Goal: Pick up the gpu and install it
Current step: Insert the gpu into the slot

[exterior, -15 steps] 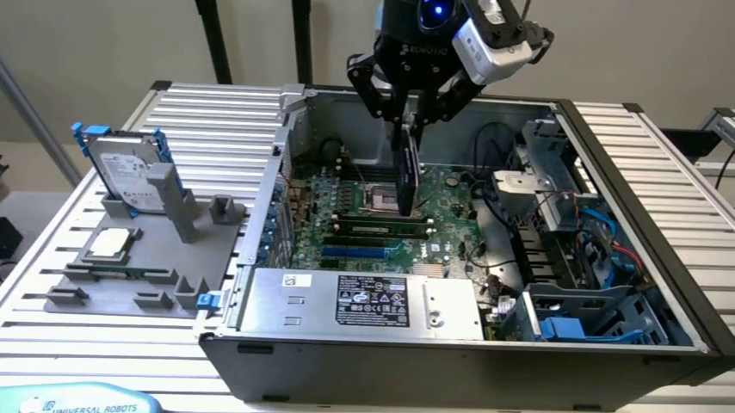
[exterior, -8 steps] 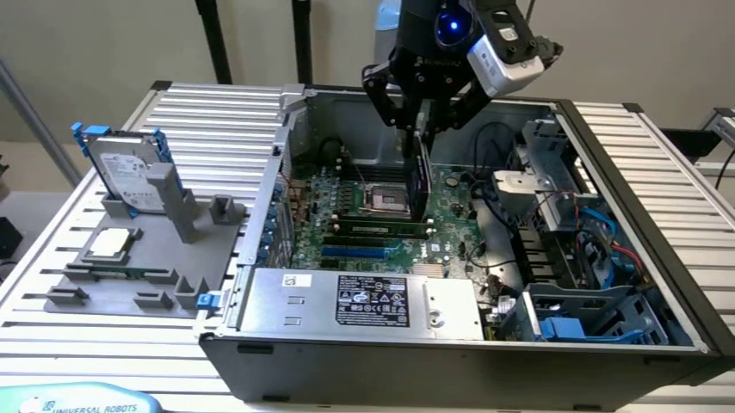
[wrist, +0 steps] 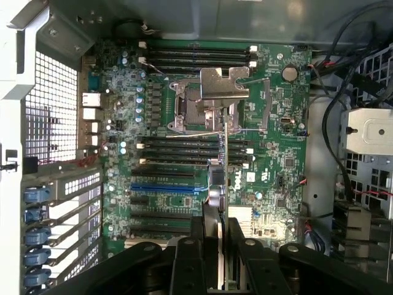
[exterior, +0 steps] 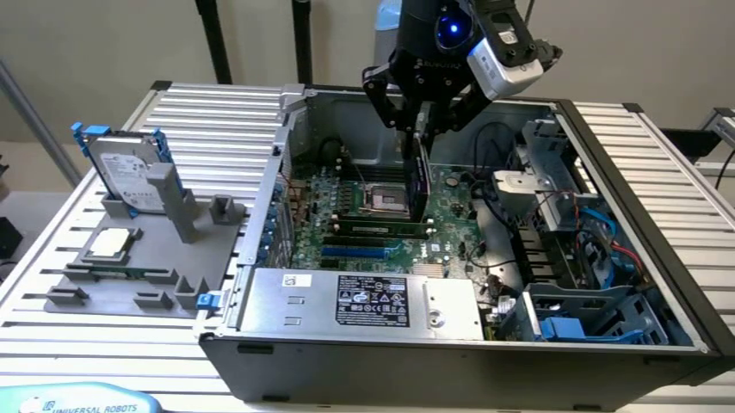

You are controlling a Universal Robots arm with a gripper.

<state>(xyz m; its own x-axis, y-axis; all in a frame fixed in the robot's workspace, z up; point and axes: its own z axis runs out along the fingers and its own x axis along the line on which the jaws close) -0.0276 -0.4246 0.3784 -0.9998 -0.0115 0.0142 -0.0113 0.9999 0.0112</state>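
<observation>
The gpu (exterior: 418, 176) hangs upright and edge-on inside the open computer case, with my gripper (exterior: 423, 129) shut on its upper edge. Its lower edge hovers above the green motherboard (exterior: 356, 232), near the processor socket (exterior: 383, 200) and the memory slots. In the wrist view the gpu (wrist: 223, 172) shows as a thin vertical strip running out from between my black fingers (wrist: 184, 258). It crosses over the black slots, to one side of the blue expansion slot (wrist: 163, 186). Whether the card touches the board cannot be told.
A grey fixture on the exterior view's left holds the silver hard drive with blue rails (exterior: 120, 172) and the square processor chip (exterior: 112, 243). The power supply (exterior: 367, 297) sits at the case front. Drive cage (exterior: 586, 310) and cables (exterior: 552, 215) crowd the exterior view's right.
</observation>
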